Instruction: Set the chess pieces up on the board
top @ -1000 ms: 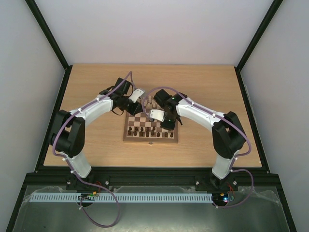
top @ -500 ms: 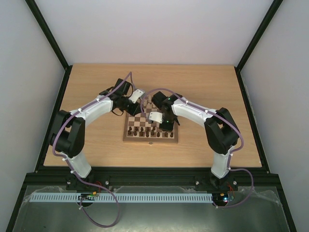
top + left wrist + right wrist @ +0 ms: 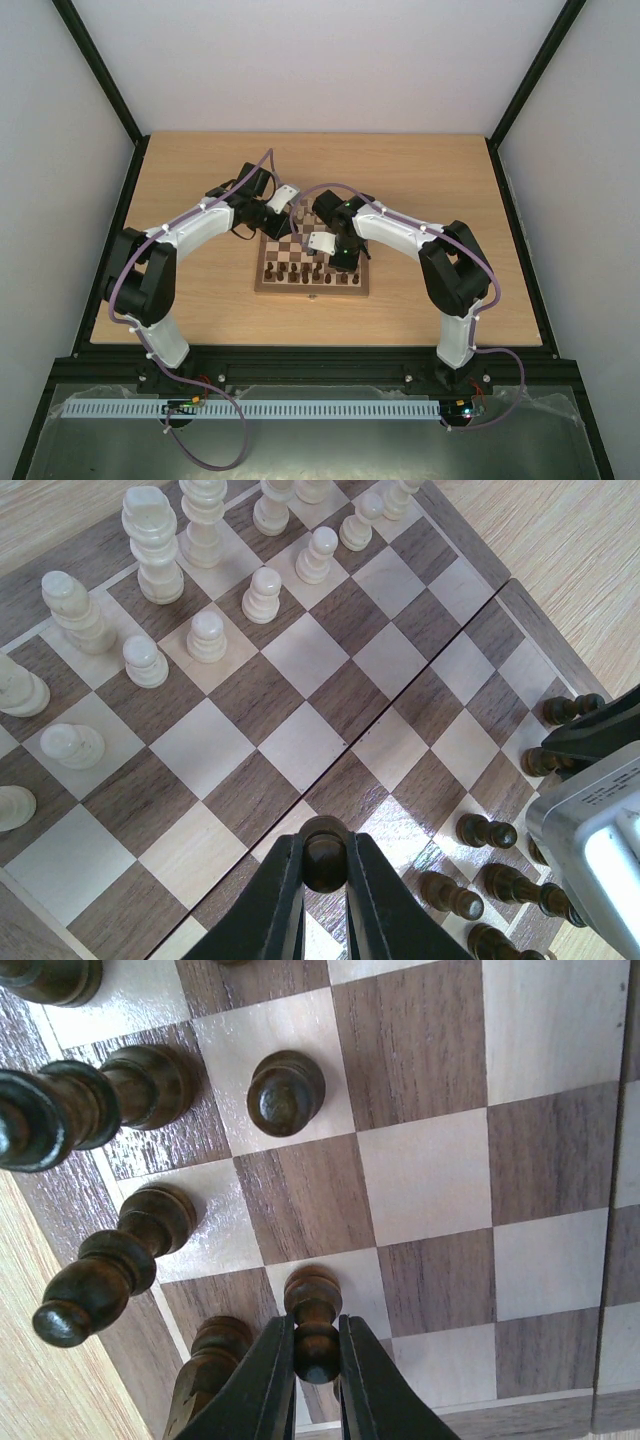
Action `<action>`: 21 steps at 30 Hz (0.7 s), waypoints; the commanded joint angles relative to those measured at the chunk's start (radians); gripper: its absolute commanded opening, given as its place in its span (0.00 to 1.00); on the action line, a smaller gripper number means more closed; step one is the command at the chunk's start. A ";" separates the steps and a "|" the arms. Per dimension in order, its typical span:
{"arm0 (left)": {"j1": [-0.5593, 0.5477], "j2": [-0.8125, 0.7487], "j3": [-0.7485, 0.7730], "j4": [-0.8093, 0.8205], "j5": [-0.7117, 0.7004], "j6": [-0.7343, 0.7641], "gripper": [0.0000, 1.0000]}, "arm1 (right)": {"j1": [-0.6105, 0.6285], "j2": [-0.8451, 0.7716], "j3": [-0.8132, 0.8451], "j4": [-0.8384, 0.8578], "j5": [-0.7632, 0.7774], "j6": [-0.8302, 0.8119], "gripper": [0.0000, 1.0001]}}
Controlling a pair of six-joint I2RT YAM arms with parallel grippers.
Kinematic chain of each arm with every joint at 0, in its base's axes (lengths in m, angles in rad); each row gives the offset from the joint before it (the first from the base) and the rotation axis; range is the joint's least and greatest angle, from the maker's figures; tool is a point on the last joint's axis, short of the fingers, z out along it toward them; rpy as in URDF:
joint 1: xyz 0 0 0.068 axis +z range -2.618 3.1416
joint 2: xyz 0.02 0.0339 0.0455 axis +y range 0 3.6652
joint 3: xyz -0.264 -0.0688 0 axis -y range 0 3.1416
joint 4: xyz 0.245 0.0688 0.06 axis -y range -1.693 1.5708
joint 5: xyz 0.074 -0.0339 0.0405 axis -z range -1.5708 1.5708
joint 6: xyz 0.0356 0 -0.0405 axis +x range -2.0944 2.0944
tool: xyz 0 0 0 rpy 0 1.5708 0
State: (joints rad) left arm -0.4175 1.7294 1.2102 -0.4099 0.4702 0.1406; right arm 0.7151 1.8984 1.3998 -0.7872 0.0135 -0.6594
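Dark pawn (image 3: 325, 842) tight between closed left fingers (image 3: 275, 905), second dark pawn (image 3: 313, 1305) tight between closed right fingers (image 3: 262, 1385)

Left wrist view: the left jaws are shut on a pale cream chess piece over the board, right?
No. The left wrist view shows the left gripper shut on a dark brown piece, not a pale cream one. It is over the board, as you say.

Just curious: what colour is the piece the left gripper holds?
Dark brown piece, clearest in left wrist view.
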 commanded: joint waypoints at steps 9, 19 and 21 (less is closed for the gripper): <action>-0.001 -0.030 -0.012 0.006 0.010 -0.007 0.05 | 0.018 0.022 0.034 -0.086 0.042 0.007 0.10; -0.006 -0.020 -0.016 0.010 0.011 0.010 0.06 | 0.018 0.007 0.057 -0.087 0.038 0.021 0.24; -0.011 -0.010 -0.017 0.014 0.011 0.020 0.07 | 0.017 -0.011 0.060 -0.087 0.043 0.019 0.27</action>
State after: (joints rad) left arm -0.4206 1.7294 1.2095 -0.4091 0.4706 0.1436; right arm 0.7261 1.9079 1.4277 -0.8150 0.0467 -0.6426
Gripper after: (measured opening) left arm 0.116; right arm 0.244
